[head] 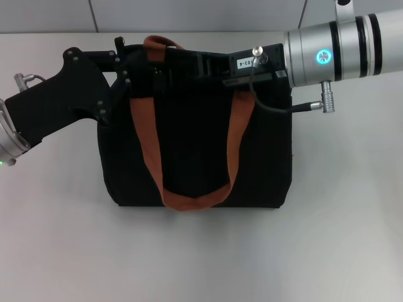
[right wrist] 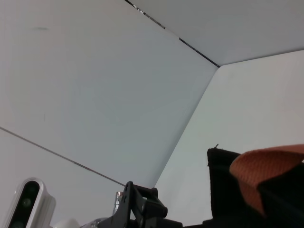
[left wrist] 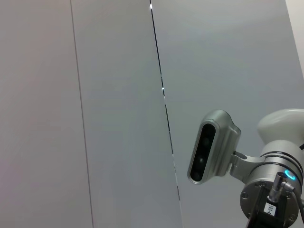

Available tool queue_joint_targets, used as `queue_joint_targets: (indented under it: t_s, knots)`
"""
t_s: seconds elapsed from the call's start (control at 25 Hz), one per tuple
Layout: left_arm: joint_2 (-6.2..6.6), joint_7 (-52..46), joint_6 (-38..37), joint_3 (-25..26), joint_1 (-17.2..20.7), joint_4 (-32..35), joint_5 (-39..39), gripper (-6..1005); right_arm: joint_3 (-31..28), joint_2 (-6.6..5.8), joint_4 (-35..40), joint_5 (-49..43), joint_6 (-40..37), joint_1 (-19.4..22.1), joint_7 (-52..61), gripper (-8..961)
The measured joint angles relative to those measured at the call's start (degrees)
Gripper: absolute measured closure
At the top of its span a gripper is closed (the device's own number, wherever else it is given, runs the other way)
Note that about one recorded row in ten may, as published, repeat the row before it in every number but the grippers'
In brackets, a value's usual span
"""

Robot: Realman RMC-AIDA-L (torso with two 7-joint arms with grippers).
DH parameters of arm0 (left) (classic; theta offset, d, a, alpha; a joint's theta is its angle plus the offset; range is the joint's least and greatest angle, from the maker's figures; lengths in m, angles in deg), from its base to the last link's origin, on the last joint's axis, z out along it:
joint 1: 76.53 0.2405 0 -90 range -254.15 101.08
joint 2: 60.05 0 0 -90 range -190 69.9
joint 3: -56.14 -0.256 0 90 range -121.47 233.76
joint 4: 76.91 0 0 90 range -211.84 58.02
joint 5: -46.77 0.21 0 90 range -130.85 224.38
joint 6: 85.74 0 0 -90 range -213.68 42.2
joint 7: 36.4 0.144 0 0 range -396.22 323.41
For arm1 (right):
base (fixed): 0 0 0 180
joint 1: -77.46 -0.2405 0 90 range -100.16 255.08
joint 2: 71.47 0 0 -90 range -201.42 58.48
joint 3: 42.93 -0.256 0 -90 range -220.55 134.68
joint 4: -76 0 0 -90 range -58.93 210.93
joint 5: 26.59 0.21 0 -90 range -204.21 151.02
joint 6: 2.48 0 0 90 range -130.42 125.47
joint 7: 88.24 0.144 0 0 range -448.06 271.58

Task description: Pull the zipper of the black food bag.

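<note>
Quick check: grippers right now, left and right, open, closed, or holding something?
Left gripper: at the bag's top left corner; cannot be told.
Right gripper: at the bag's top edge, near the middle; cannot be told.

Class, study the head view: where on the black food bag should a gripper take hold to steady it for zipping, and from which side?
Likely the far top edge of the black food bag, near its left corner, approached from the left side. The left gripper is already there; the bag stands upright, so that edge is exposed. The right gripper works the same edge.
</note>
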Motion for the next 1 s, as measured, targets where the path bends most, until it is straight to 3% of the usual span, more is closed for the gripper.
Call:
queue_joint_targets:
  t_s: [0.12, 0.28, 1.0]
  knots:
    - [-0.01, 0.0, -0.1, 0.0, 0.0, 0.0, 0.0, 947, 0.1, 0.02, 0.0, -0.1, 0.2, -0.1, -0.1, 757]
    - [-0.01, 0.0, -0.1, 0.1, -0.1, -0.1, -0.3, 946, 0.2, 0.05, 0.4, -0.1, 0.2, 0.2, -0.8, 862]
    - [-0.01, 0.0, 1.3, 0.2, -0.2, -0.2, -1.7, 943, 0.0, -0.13, 4.0, -0.7, 1.4, 3.3, -1.7, 952]
